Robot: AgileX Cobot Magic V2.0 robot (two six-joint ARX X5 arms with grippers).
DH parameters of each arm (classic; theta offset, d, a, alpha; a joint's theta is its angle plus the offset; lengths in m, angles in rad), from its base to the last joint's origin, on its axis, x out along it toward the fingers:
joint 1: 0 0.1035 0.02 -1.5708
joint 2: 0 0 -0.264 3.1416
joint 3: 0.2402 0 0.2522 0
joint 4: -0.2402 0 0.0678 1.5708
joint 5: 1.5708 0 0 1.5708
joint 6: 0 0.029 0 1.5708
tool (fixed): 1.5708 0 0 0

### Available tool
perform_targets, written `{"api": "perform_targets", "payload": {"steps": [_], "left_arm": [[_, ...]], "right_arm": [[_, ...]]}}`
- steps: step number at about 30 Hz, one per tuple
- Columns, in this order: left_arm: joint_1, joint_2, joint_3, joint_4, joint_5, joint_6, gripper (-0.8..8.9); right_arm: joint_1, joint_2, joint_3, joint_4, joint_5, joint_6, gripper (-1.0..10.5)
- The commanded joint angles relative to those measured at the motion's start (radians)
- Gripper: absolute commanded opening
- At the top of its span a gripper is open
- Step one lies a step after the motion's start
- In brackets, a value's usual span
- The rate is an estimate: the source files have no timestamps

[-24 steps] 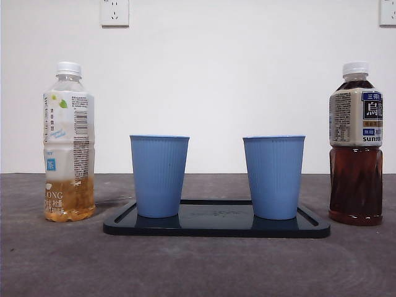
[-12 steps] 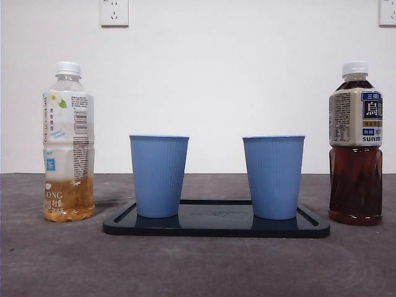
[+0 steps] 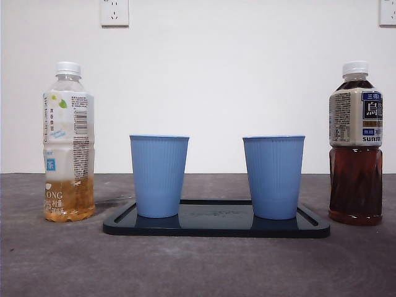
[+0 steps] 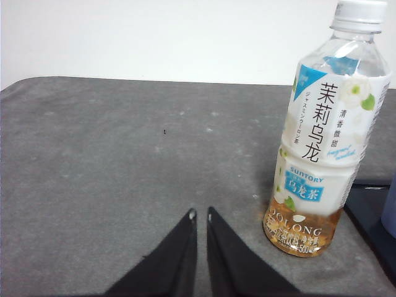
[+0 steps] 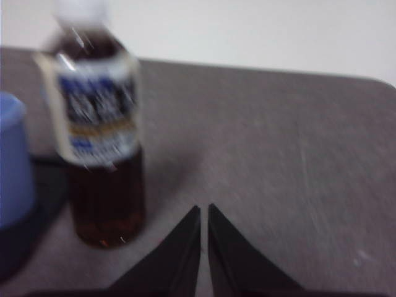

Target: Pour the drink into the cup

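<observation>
Two blue ribbed cups, one on the left (image 3: 159,176) and one on the right (image 3: 273,177), stand upright on a dark tray (image 3: 216,228). A clear bottle (image 3: 68,142) with a little pale tea stands left of the tray, capped. A dark tea bottle (image 3: 355,145), nearly full and capped, stands right of the tray. My left gripper (image 4: 200,215) is shut and empty, low over the table beside the pale bottle (image 4: 327,130). My right gripper (image 5: 203,209) is shut and empty, beside the dark bottle (image 5: 99,133); that view is blurred. Neither arm shows in the front view.
A white wall with two sockets (image 3: 114,12) stands behind the grey table (image 3: 198,266). A blue cup's side (image 5: 13,161) and the tray's edge (image 4: 371,213) show at the borders of the wrist views.
</observation>
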Motion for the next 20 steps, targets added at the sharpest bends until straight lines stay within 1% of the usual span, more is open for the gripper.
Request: {"api": "perform_targets", "payload": {"steps": [1,3,8,20], "left_arm": [[0.001,0.0,-0.021,0.012,-0.005,-0.003,0.26],[0.001,0.0,-0.021,0.012,-0.005,-0.003,0.27],[0.001,0.0,-0.021,0.012,-0.005,-0.003,0.26],[0.001,0.0,-0.021,0.012,-0.005,-0.003,0.27]], "right_arm": [[-0.006,-0.036,-0.047,0.034,0.005,-0.015,0.2],[-0.007,-0.065,-0.078,0.042,0.005,-0.014,0.2],[-0.007,-0.067,-0.08,0.028,0.029,-0.014,0.2],[-0.007,-0.067,-0.08,0.042,0.029,-0.015,0.2]]}}
